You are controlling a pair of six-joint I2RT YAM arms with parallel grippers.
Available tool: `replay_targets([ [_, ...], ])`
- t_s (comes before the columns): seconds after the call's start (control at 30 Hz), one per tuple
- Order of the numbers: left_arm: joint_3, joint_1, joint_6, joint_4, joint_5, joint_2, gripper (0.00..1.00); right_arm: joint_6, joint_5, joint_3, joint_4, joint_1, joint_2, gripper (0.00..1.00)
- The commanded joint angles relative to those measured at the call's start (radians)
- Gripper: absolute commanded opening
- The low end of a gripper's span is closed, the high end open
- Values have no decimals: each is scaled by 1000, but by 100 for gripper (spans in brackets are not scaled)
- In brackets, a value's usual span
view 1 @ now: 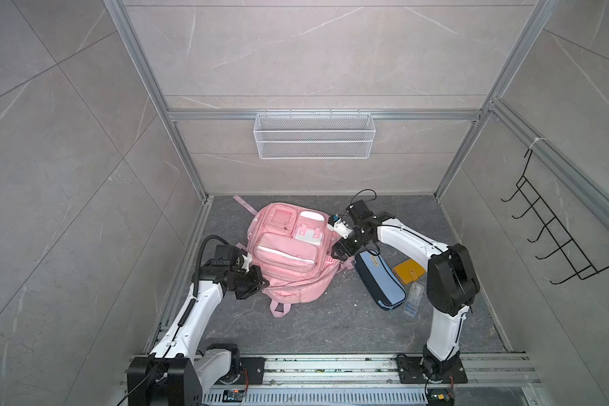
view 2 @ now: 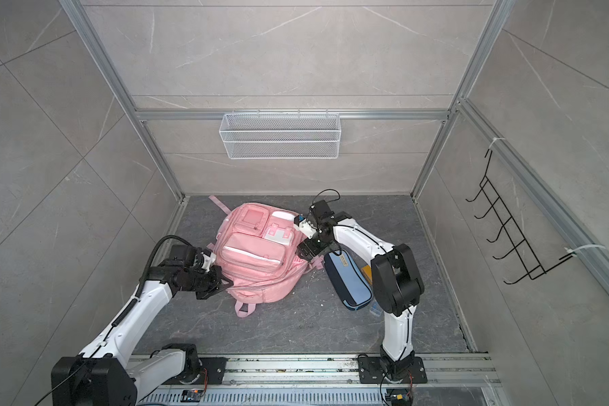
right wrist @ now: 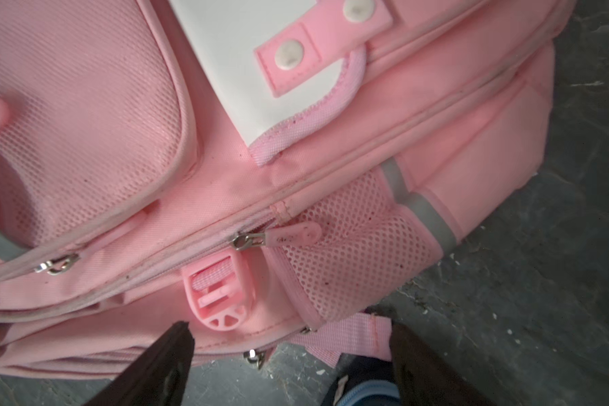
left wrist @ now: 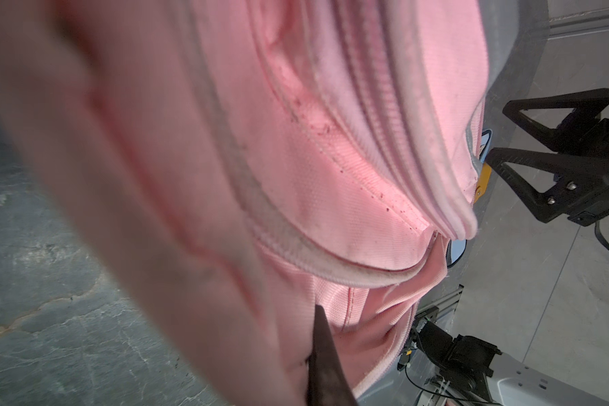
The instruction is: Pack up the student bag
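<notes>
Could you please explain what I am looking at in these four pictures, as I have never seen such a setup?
This is a robot with a left arm and a right arm, each ending in a two-fingered claw. Two pictures look down on the whole scene from above. The other two come from cameras on the arms' wrists, hence the close-ups. On the dark surface lie a pink student bag, a blue pencil case, an orange wallet-like item and a clear plastic box. The left claw is shut on the bag's edge. The right claw stands open beside the bag, holding nothing.
</notes>
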State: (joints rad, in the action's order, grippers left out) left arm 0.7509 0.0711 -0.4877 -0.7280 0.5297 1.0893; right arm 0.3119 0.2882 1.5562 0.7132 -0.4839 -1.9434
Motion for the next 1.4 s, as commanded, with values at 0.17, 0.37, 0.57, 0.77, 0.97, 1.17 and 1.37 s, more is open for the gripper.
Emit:
replay_targets([
  [0.17, 8, -4, -47, 42, 100, -34, 0, 74, 25, 112, 46, -1, -105, 92],
  [0.37, 5, -4, -55, 41, 101, -30, 0, 75, 66, 156, 54, -1, -162, 91],
  [0.57, 12, -4, -41, 30, 101, -5, 0, 59, 117, 238, 90, -3, -227, 88],
  [0.77, 2, -4, -46, 35, 96, -8, 0, 53, 157, 243, 109, -4, -261, 81],
  [0.97, -15, -3, -62, 55, 98, -12, 0, 56, 193, 221, 120, -28, -257, 63],
  [1.17, -18, -4, -64, 68, 102, 3, 0, 31, 198, 177, 95, -77, -243, 57],
  [1.37, -18, -4, -66, 86, 93, 5, 0, 33, 182, 142, 93, -117, -223, 45],
])
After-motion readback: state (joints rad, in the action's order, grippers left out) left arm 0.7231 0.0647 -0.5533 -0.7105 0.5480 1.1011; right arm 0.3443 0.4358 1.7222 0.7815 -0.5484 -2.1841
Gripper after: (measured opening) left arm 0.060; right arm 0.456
